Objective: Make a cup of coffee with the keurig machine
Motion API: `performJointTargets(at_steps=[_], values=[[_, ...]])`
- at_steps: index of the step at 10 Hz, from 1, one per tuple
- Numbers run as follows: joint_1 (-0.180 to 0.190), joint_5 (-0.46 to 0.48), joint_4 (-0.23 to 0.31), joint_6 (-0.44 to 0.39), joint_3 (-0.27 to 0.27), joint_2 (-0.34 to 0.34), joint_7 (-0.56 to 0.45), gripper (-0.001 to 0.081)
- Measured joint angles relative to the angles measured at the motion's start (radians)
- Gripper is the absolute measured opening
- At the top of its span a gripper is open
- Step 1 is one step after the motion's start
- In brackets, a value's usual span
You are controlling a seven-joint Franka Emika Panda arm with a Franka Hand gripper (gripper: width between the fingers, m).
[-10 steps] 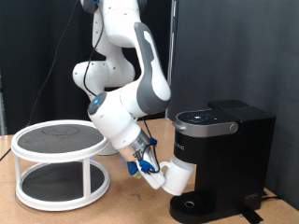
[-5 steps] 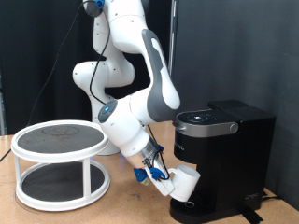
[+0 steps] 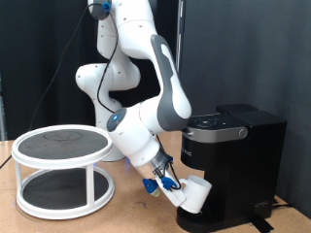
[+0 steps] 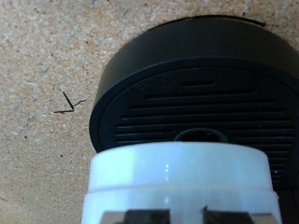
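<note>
My claw [image 3: 178, 186] is clamped on the cup [image 3: 194, 195], tilted, just above the round drip base of the coffee maker [image 3: 233, 155], beside the white stand [image 3: 63, 167].

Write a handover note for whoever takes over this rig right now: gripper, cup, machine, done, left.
Gripper: shut on the cup, low beside the keurig machine.
Cup: tilted, held just above the machine's round drip base, not set down.
Machine: on the table, lid closed.
White two-tier stand: at the exterior view's left.
Done: cup picked up and brought to the machine.
Left: cup not yet standing on the base; no sign of brewing.
</note>
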Motion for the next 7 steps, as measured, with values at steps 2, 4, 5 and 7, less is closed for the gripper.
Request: performJointTargets(at_steps=[2,4,5,7], values=[[0.0,0.004,0.0,-0.003,0.001,0.0,-0.008,0.0001],[-0.001,0.004,0.0,-0.028,0.002,0.0,-0.013,0.0001],[-0.001,0.004,0.0,-0.034,0.002,0.001,-0.015,0.0001],[-0.001,0.004,0.0,-0.034,0.001,0.001,-0.015,0.0204]])
